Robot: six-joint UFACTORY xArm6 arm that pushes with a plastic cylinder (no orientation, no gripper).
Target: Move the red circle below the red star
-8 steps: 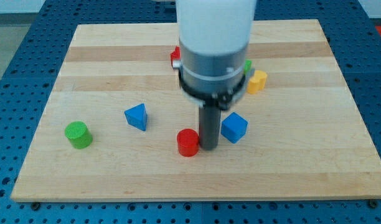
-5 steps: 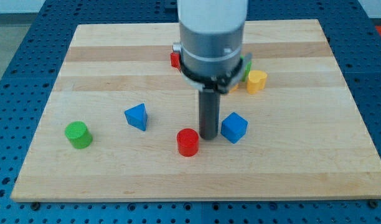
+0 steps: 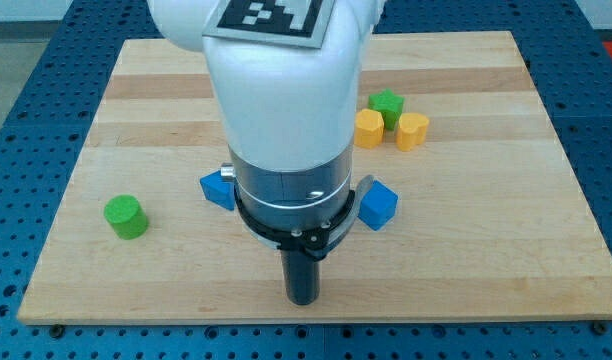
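Observation:
My tip rests on the board near the view's bottom edge, just left of centre. The arm's white and grey body fills the middle of the view. The red circle and the red star do not show; the arm hides where they stood. A blue triangular block peeks out on the arm's left. A blue cube sits on the arm's right, up and right of my tip.
A green cylinder stands at the view's left. A green star, a yellow hexagon-like block and a yellow block cluster at the upper right. The wooden board lies on a blue perforated table.
My tip has moved toward the view's bottom and slightly left, from beside the red circle to near the board's bottom edge. The arm now hides the red circle and red star.

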